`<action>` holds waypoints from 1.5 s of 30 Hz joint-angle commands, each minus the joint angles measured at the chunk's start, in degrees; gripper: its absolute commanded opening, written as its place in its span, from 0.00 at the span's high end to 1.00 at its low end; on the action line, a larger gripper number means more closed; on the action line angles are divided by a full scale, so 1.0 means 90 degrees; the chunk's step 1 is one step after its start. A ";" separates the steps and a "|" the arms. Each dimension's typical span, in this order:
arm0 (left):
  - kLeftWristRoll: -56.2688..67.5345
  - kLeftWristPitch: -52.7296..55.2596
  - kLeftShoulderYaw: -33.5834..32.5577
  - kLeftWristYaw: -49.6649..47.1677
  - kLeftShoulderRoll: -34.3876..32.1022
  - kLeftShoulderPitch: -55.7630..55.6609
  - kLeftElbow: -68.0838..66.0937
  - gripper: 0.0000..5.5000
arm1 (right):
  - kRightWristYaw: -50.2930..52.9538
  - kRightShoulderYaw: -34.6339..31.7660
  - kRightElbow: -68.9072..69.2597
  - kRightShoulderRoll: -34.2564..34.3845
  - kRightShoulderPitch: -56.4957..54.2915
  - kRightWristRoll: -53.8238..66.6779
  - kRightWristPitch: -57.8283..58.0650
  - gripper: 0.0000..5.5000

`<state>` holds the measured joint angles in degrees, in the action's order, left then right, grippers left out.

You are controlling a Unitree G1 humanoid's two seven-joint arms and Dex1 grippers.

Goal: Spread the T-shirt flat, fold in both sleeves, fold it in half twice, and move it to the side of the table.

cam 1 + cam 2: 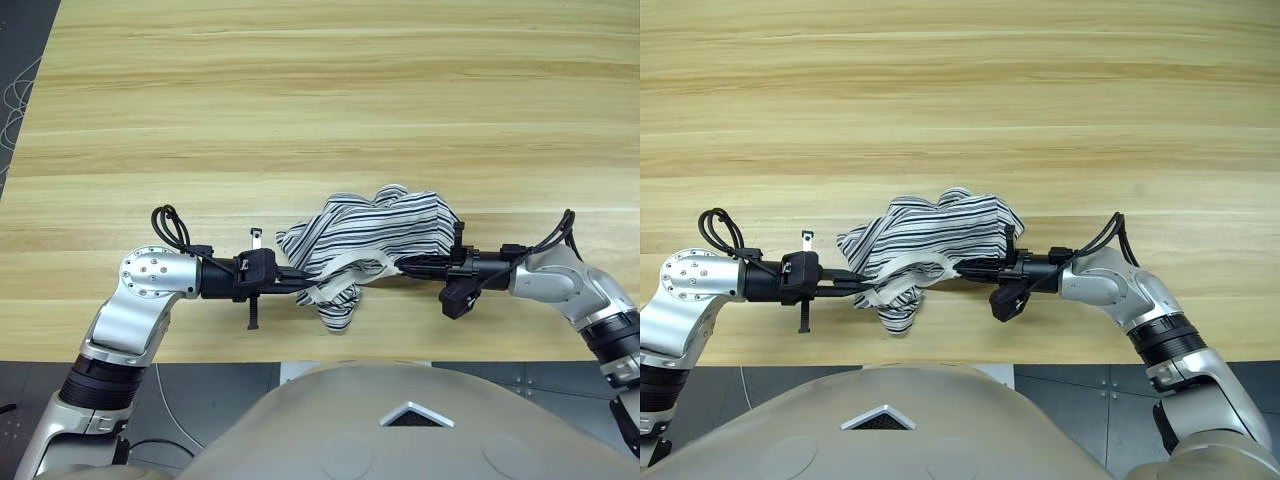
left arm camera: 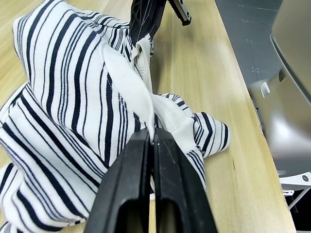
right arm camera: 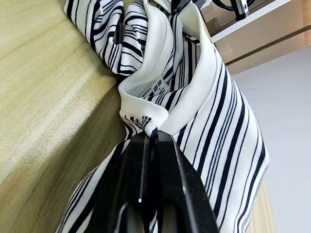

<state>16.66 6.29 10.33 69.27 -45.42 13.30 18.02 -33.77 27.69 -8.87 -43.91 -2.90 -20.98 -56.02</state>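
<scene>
The T-shirt point(image 1: 375, 235), white with black stripes, lies crumpled in a heap near the table's front edge. My left gripper point(image 1: 310, 281) comes in from the left and is shut on the shirt's white collar band point(image 2: 146, 104). My right gripper point(image 1: 402, 266) comes in from the right and is shut on the same collar near its label point(image 3: 158, 87). The two grippers face each other a short way apart, with the collar stretched between them. Part of the shirt point(image 1: 895, 310) hangs down toward the front edge below the left gripper.
The wooden table point(image 1: 320, 90) stretches wide and bare behind the shirt and to both sides. Its front edge point(image 1: 400, 355) runs just below the grippers. Dark floor point(image 1: 25, 60) shows past the left edge.
</scene>
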 commanded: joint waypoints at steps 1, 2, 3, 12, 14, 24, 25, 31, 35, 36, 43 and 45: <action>0.0020 0.0049 -0.0060 -0.0044 -0.0081 -0.0059 -0.0001 0.98 | -0.0046 -0.0072 0.0065 -0.0042 0.0002 0.0074 0.0035 0.98; 0.0024 0.0037 -0.0061 -0.0029 -0.0087 -0.0056 -0.0015 0.98 | -0.0043 -0.0074 0.0064 -0.0040 0.0003 0.0074 0.0033 0.98; 0.0031 0.0022 -0.0065 -0.0015 -0.0090 -0.0054 -0.0028 0.98 | -0.0038 -0.0078 0.0061 -0.0037 0.0002 0.0073 0.0032 0.98; -0.0084 -0.0165 -0.0446 -0.0712 0.0420 -0.1574 -0.0455 0.98 | 0.0026 -0.0653 -0.0010 0.0132 -0.0621 0.1264 0.0426 0.98; -0.0267 -0.0308 -0.0482 -0.1041 0.0717 -0.2558 -0.1059 0.98 | 0.0023 -0.0817 -0.0177 0.0281 -0.0939 0.1518 0.0627 0.98; -0.3517 -0.3146 0.0845 -0.3158 0.1613 -0.6358 -0.6069 0.98 | 0.0610 -0.1104 -0.2923 0.1478 -0.3162 0.1009 0.1158 0.98; -0.4053 -0.3445 0.1099 -0.3679 0.1640 -0.6786 -0.6779 0.98 | 0.0812 -0.1136 -0.3515 0.1617 -0.3589 0.0879 0.1225 0.98; -0.6467 -0.3328 0.2480 -0.6836 0.1891 -0.9010 -0.9847 0.98 | 0.2365 -0.1392 -0.6788 0.2308 -0.6457 0.0394 0.2627 0.98; -0.6525 -0.2560 0.2318 -0.7377 0.2074 -1.0040 -1.0643 0.98 | 0.2621 -0.1961 -0.7529 0.2565 -0.7704 0.0646 0.3712 0.98; -0.6432 -0.2351 0.2177 -0.7471 0.2070 -1.0325 -1.0723 0.98 | 0.2736 -0.2061 -0.7601 0.2574 -0.8036 0.0644 0.3954 0.98; -0.5866 -0.1843 0.1243 -0.8108 0.1941 -1.1691 -1.0809 0.98 | 0.3353 -0.2683 -0.7672 0.2343 -0.9236 0.0643 0.4178 0.98; -0.5773 -0.2109 0.1143 -0.7783 0.2015 -1.1539 -1.0799 0.98 | 0.2781 -0.2768 -0.7654 0.2363 -0.9089 0.0725 0.3993 0.98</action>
<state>-36.29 -12.22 21.86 -3.08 -25.29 -91.74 -78.20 -5.49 3.92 -77.11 -20.50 -85.66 -15.48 -20.14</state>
